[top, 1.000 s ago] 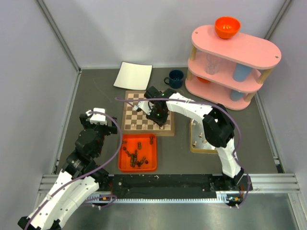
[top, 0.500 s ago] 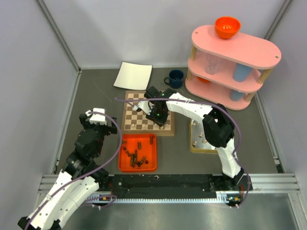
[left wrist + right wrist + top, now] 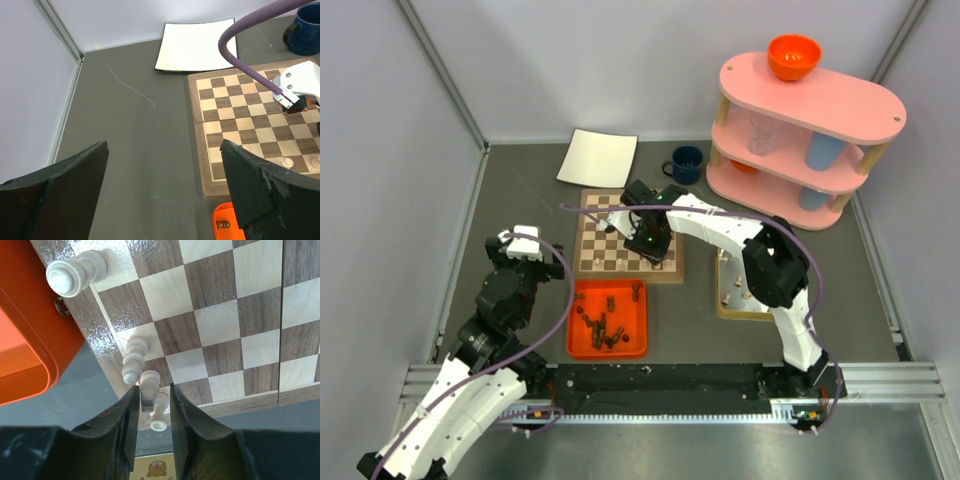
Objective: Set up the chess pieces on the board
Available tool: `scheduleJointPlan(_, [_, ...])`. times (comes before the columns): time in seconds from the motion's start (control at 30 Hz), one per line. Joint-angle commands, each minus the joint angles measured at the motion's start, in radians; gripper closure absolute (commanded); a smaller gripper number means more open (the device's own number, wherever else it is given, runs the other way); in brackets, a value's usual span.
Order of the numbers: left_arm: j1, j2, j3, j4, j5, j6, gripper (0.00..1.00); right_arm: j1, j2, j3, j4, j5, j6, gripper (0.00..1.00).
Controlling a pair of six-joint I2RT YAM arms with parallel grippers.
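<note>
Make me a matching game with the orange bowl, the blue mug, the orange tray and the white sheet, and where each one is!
Things:
1. orange bowl
2. blue mug
3. orange tray
4. white sheet

Places:
A. in front of the board, with dark chess pieces inside
B. on top of the pink shelf
C. lying flat behind the board's far left corner
D. on the table, between the sheet and the shelf

Pairs: 1-B, 2-D, 3-A, 4-C

Built of white shells and black joint housings, left arm [image 3: 450, 400] and right arm [image 3: 720, 228] alike, bolted to a black base rail [image 3: 670, 380]. Trailed by a purple cable [image 3: 227, 46] looping above that rail. Tipped with matte black, scuffed fingers [image 3: 255, 195], farthest from the rail.
</note>
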Motion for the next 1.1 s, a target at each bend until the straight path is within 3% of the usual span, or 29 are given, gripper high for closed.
scheduleJointPlan(0.0, [0.005,-0.006,-0.008,0.051,0.007,0.003,0.01,0.01,-0.071,-0.003,0.021,0.023,0.0,0.69])
scheduleJointPlan(0.53, [0.007,-0.03,-0.009,0.063,0.071,-0.002,0.01,0.01,-0.239,0.03,-0.019,0.055,-0.061,0.37])
scheduleJointPlan(0.77, [0.007,-0.067,0.02,0.067,0.13,-0.054,0.01,-0.03,-0.389,-0.065,-0.022,0.029,-0.091,0.33])
scheduleJointPlan(1.07, [0.007,-0.092,0.093,0.047,0.228,-0.216,0.01,-0.174,-0.587,-0.215,0.002,-0.132,-0.104,0.31])
